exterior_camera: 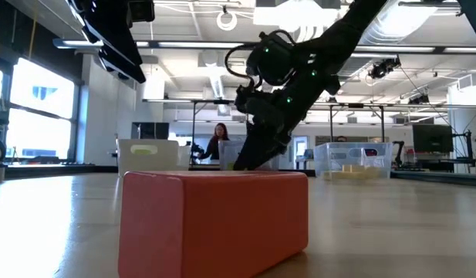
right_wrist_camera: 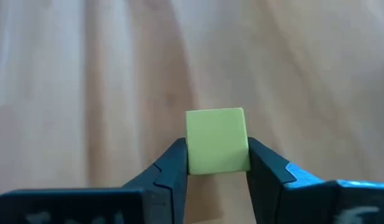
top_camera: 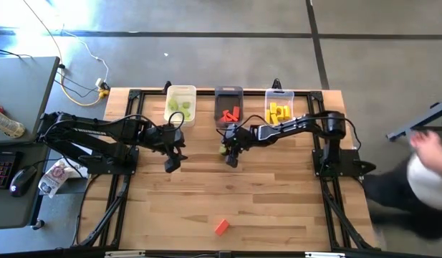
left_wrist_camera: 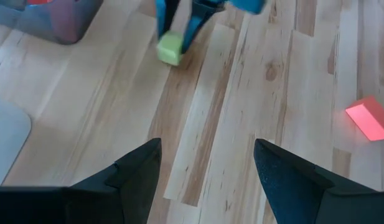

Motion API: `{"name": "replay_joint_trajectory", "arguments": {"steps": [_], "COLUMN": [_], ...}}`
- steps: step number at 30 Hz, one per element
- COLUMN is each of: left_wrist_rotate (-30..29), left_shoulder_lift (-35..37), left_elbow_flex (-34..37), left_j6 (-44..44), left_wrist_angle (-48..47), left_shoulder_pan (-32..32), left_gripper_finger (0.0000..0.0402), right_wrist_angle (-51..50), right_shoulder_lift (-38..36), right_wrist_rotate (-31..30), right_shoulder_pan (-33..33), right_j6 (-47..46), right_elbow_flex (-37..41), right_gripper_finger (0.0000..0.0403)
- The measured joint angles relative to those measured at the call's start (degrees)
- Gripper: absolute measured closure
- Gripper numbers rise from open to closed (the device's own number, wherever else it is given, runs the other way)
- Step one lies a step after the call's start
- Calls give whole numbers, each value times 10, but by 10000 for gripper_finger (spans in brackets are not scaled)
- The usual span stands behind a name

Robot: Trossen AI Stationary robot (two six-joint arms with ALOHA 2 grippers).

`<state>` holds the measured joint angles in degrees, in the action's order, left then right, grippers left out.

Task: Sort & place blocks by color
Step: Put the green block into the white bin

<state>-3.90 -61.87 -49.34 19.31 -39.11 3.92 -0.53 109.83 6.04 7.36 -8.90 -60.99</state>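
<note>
Red block [exterior_camera: 214,220] nearest low camera, loose near table front edge, unsorted. Right gripper [right_wrist_camera: 216,163] clamped on green cube [right_wrist_camera: 217,140], presumably for white bin [top_camera: 181,104]. Left gripper [left_wrist_camera: 207,163] open, waiting.

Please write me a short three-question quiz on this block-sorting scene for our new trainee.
1. True or false: the right gripper is closed on a green cube.
2. Which bin holds yellow blocks: A white bin, B grey bin, C clear bin?
3. What colour is the lone block at the table's near edge?

Key: 1 true; 2 C; 3 red.
</note>
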Motion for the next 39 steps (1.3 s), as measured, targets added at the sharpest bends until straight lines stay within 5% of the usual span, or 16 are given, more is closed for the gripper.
{"name": "replay_joint_trajectory", "arguments": {"steps": [26,39], "left_wrist_rotate": [16,4], "left_shoulder_lift": [-1,-1], "left_elbow_flex": [0,0], "left_j6": [-106,-114], "left_wrist_angle": [127,235], "left_shoulder_pan": [-3,-3], "left_gripper_finger": [158,158], "right_wrist_angle": [55,130], "right_shoulder_lift": [-181,-196], "right_wrist_rotate": [-14,-15], "right_shoulder_pan": [-98,-98], "right_j6": [1,-1], "right_elbow_flex": [0,0], "right_gripper_finger": [300,300]}}
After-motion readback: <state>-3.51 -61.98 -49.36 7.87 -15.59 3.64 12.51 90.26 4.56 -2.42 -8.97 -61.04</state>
